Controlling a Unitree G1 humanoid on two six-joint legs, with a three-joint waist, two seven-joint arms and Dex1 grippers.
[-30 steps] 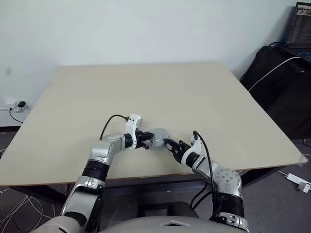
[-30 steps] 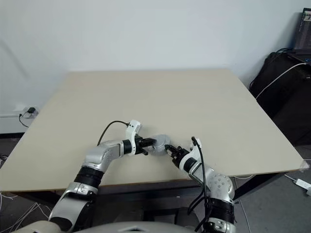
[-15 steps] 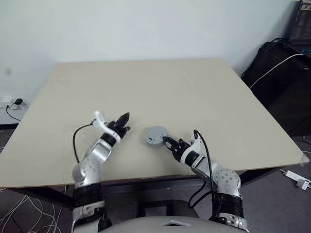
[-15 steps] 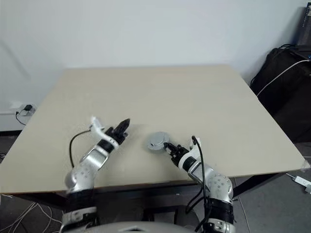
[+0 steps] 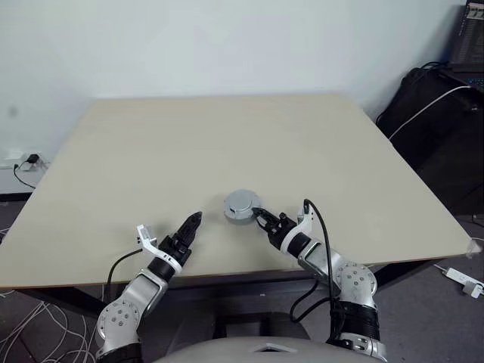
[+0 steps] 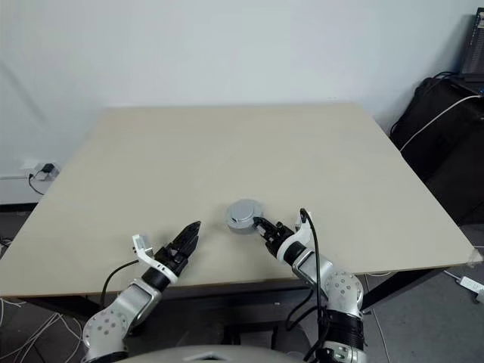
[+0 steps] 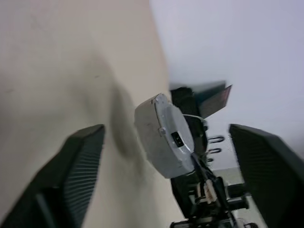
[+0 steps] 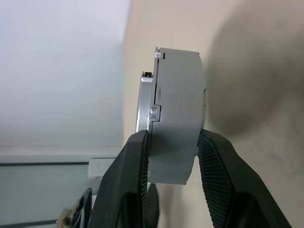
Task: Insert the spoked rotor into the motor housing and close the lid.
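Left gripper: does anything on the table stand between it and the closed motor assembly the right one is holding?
Nothing visible does. The left gripper is open, and bare table lies between it and the motor housing, which has the lid on it. The right gripper clamps the assembly from the right.

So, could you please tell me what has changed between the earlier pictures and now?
The left gripper let go of the closed motor housing, opened and drew back toward the robot and to its left, now apart from the housing. The right gripper stays shut on the housing's edge, holding it just above the table with the lid on.
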